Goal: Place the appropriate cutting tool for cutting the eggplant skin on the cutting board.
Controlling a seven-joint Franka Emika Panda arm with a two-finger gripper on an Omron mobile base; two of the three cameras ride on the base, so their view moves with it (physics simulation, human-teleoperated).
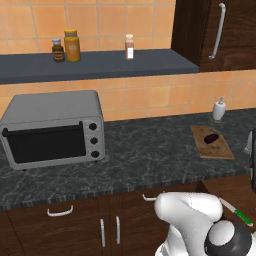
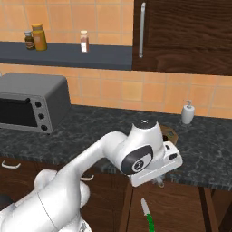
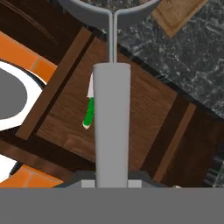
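Observation:
A slim knife with a green handle lies in an open wooden drawer (image 3: 144, 113) below the counter edge. The eggplant (image 1: 211, 138) rests on the cutting board (image 1: 214, 145) (image 3: 179, 15) on the counter's right. My gripper (image 3: 112, 178) (image 2: 158, 177) hangs above the drawer, shut on the cutting tool, a grey peeler (image 3: 112, 118) with a thick handle, thin stem and ring end. That utensil hides part of the knife's blade. The hand covers most of the board (image 2: 171, 134) in the right base view.
A toaster oven (image 1: 52, 129) stands on the counter's left. A white soap dispenser (image 1: 219, 109) sits by the wall behind the board. Several bottles (image 1: 72, 46) stand on the shelf, and a dark cabinet (image 1: 220, 30) hangs at the upper right.

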